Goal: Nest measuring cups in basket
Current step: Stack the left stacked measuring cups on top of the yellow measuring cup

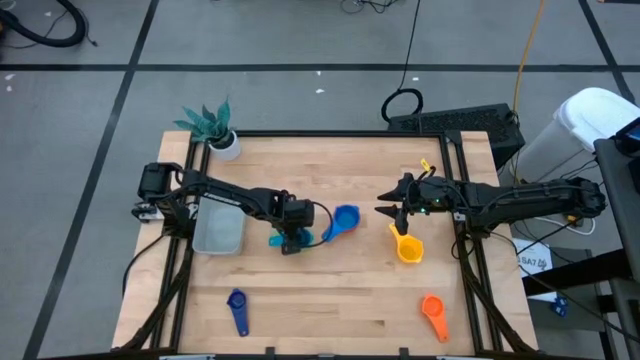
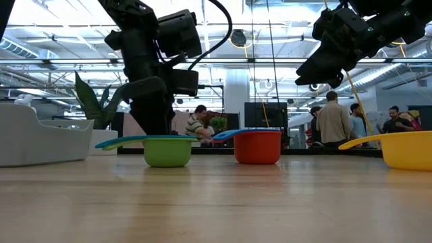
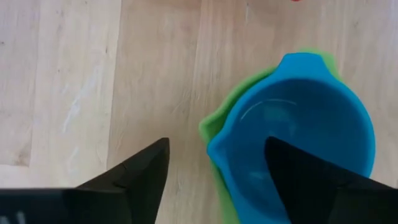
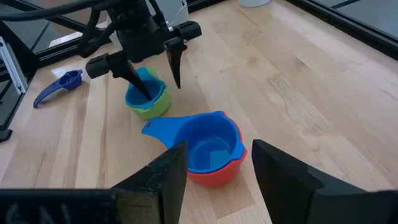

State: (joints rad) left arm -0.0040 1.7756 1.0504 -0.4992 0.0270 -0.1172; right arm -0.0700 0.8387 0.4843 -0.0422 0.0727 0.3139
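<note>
On the pale wood bench (image 1: pixel 330 290), the left gripper (image 4: pixel 152 71) stands spread, released, over a light blue cup (image 4: pixel 144 94) nested in the green cup (image 4: pixel 151 111) — one finger dips into the bowl. Blue cup (image 4: pixel 202 142) sits in the red cup (image 4: pixel 214 174) just beside. Right gripper (image 1: pixel 392 213) hangs open above the yellow cup (image 1: pixel 408 246). Basket (image 1: pixel 218 226) near the bench's left edge. Dark blue cup (image 1: pixel 238 310) and orange cup (image 1: pixel 434 314) lie apart — people stand in the room behind.

A small white pot (image 1: pixel 226 146) with a spiky green plant (image 1: pixel 207 121) stood at the wooden bench's (image 1: pixel 330 290) eleven o'clock corner. Beyond the bench, several people (image 2: pixel 334 121) stood in the room; a white bin (image 1: pixel 575 130) sat at two o'clock.
</note>
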